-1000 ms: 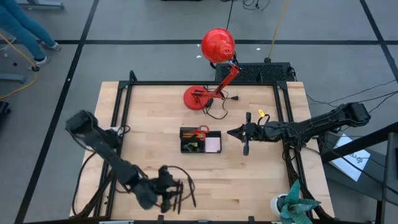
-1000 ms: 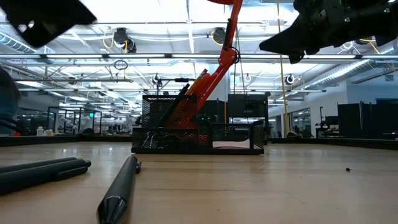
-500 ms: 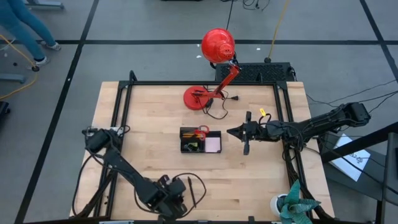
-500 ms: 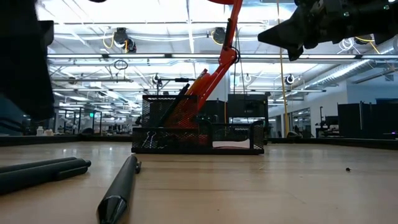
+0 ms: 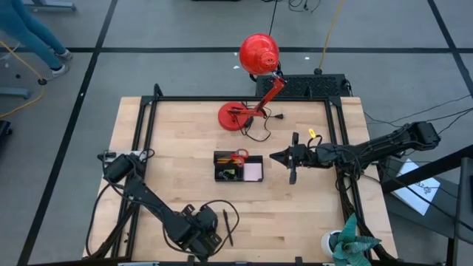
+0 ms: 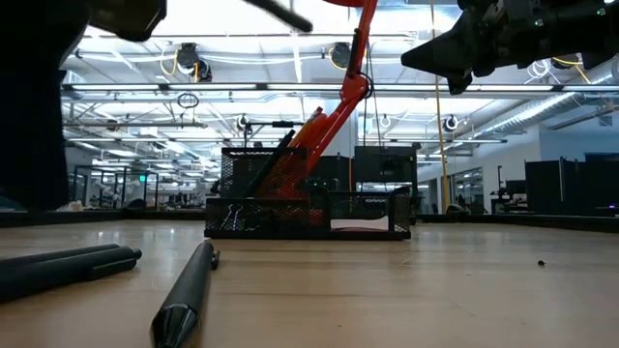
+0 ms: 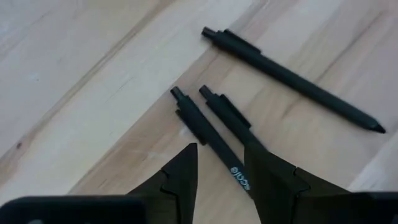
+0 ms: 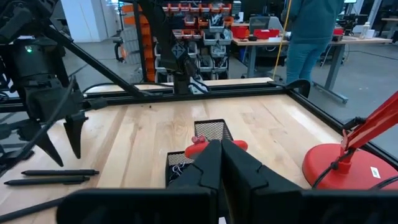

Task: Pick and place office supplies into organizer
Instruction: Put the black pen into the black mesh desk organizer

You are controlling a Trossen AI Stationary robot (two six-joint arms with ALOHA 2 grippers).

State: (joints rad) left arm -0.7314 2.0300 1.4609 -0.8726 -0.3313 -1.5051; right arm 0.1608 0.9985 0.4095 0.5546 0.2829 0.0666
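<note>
3 black pens (image 7: 211, 134) lie on the wood table (image 5: 177, 140), near its front edge, left of centre, under the left arm. In left wrist view 2 of them lie side by side, nearly touching, long axes roughly parallel, clip ends pointing away from the claw; the 3rd pen (image 7: 292, 78) sits apart from the pair, angled across, tip toward one side. In low view they show as dark rods flat on the tabletop, one pen (image 6: 189, 295) running toward the camera.

Left gripper (image 7: 221, 165) hangs just above the pair, fingers (image 7: 183, 174) parted w/ one pen's barrel between them; nothing gripped, pen flat on the wood. Left arm folds low along the table's front-left in high view, claw (image 5: 201, 225) pointing down.

Right gripper (image 5: 275, 157) hovers just right of the organizer (image 5: 238, 167), arm reaching in level from the table's right side, fingers (image 8: 214, 165) pressed together, holding nothing.

Organizer: black mesh tray at table centre. Taller section on left holds red-handled scissors (image 5: 239, 156) plus upright dark sticks; a small yellow-green piece (image 5: 230, 174) shows in it; low flat section on right holds pink sticky-note pad (image 5: 253, 171).

Red desk lamp (image 5: 255, 66) stands behind the organizer, base on the table's far side. A person (image 8: 314, 28) stands beyond the table in right wrist view.
</note>
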